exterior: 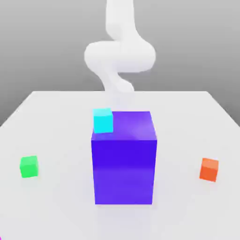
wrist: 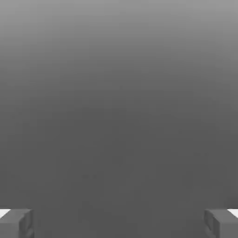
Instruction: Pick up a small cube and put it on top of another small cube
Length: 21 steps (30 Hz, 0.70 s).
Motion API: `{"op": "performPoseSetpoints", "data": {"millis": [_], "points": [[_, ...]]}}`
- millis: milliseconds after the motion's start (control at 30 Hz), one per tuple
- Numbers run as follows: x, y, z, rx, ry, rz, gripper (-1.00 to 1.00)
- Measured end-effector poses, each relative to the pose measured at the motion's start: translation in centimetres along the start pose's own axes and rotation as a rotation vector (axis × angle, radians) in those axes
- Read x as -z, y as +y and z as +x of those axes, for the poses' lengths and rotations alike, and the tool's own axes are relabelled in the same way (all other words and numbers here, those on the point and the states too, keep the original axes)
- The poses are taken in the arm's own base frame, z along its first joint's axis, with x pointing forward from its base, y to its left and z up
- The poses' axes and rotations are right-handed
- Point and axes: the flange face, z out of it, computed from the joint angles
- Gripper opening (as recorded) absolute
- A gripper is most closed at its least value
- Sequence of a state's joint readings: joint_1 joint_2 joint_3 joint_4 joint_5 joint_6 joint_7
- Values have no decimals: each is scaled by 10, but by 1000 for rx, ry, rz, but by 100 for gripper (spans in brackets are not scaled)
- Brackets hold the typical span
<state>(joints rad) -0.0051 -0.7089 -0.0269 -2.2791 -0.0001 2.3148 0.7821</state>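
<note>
The small magenta-pink cube is almost out of view, at the exterior view's bottom left corner. A small green cube (exterior: 29, 166) lies on the white table (exterior: 56, 206) at the exterior view's left, and a small orange cube (exterior: 209, 169) lies at the right. A small cyan cube (exterior: 103, 120) shows at the upper left corner of the big blue-violet block (exterior: 124, 164); I cannot tell whether it rests on the block or stands behind it. In the hand view my gripper (wrist: 119, 223) is open, its fingertips (wrist: 16, 223) far apart, with only grey background between them.
The white arm (exterior: 119, 56) curls above the table's far edge, behind the blue-violet block. That tall block stands in the middle of the table between the green and orange cubes.
</note>
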Motion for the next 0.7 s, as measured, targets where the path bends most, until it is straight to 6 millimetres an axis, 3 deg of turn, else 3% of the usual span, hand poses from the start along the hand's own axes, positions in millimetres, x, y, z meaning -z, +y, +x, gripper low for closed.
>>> {"op": "performPoseSetpoints", "data": {"millis": [200, 367, 533, 700], "points": [[-93, 24, 39, -35, -84, -106, 0], [-169, 58, 63, -69, -149, -192, 0], [-243, 105, 80, -104, -212, -279, 0], [-312, 170, 90, -149, -271, -369, 0]]}}
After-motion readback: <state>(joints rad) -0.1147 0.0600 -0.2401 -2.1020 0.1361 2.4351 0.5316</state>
